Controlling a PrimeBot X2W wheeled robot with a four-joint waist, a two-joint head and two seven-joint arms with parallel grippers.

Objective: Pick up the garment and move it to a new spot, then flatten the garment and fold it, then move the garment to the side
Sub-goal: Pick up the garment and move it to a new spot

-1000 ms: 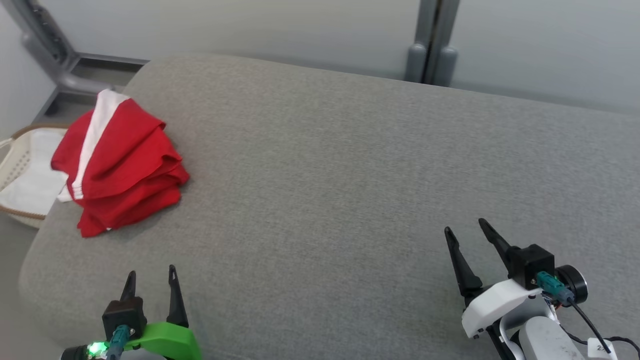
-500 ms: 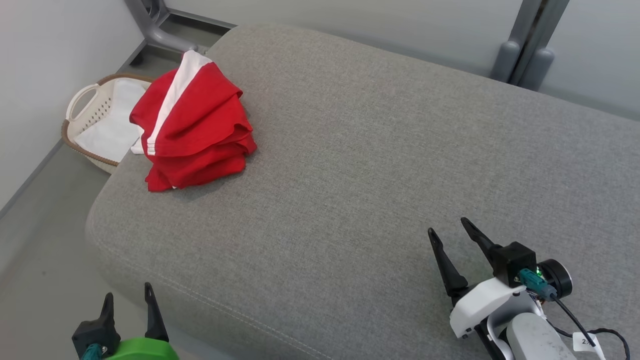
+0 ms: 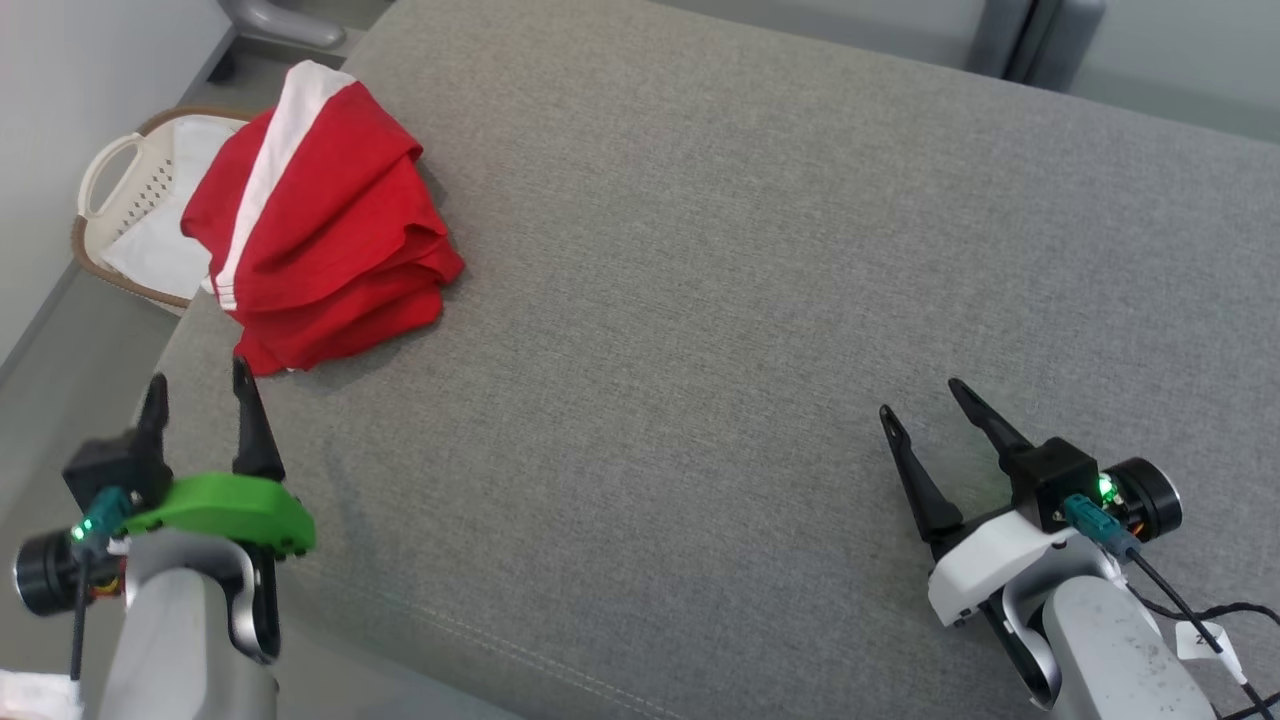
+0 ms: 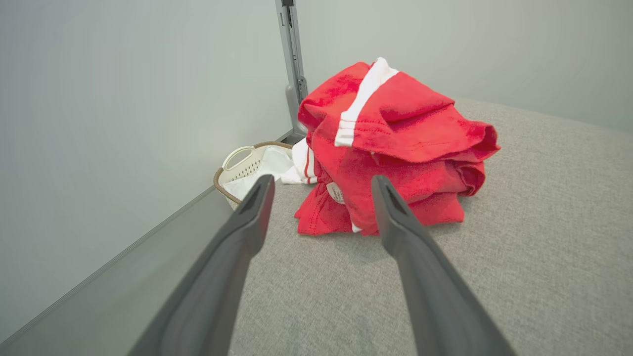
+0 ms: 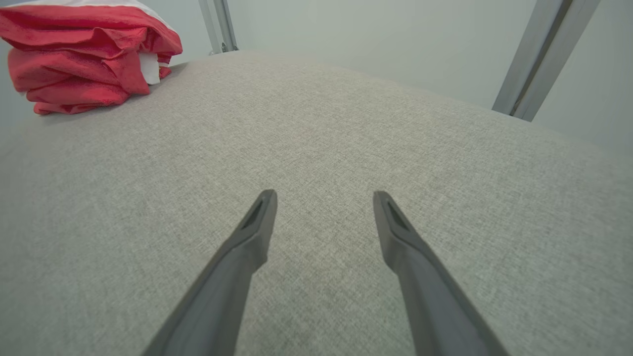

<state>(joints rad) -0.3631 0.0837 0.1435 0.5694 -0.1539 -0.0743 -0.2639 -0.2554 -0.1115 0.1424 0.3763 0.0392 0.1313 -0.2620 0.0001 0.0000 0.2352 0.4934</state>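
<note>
Head view: garment (image 3: 330, 235) bunched in a heap.

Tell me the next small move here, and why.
Probably ease the left gripper forward to the near edge of the red garment. Its jaws stand open and point at the heap without touching it, while the right gripper sits far off across the cushion.

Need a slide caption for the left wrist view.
Open left gripper aimed at a bunched red garment with a white stripe on the grey fabric cushion, white plastic basket beyond its edge.
</note>
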